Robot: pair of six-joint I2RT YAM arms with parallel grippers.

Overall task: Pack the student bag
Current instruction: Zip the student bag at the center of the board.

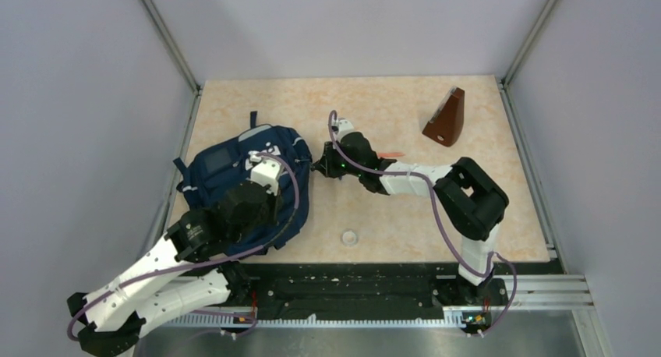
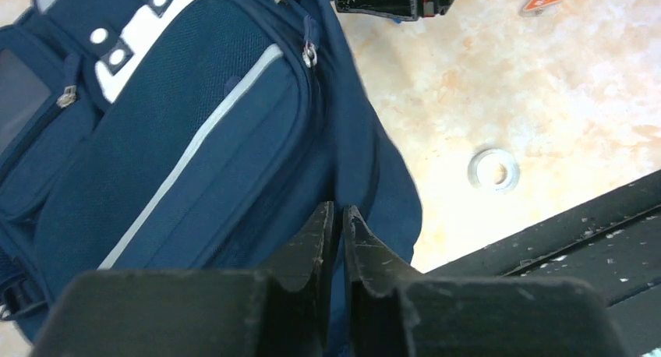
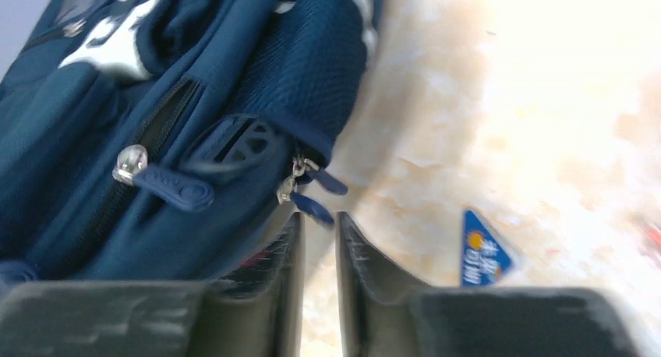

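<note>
Navy bag (image 1: 222, 166) with grey stripe and white patches lies on the table's (image 1: 405, 115) left, long axis roughly near-to-far, handle end pointing away, left claw (image 2: 337, 217) clenched over it, right claw (image 3: 318, 224) all but clenched by a zipper pull (image 3: 312, 207).

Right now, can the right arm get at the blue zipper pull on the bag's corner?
Probably yes. The right tool sits at the student bag, tips just short of the blue zipper pull, nothing between. Its jaws look nearly shut and would need opening first.
</note>
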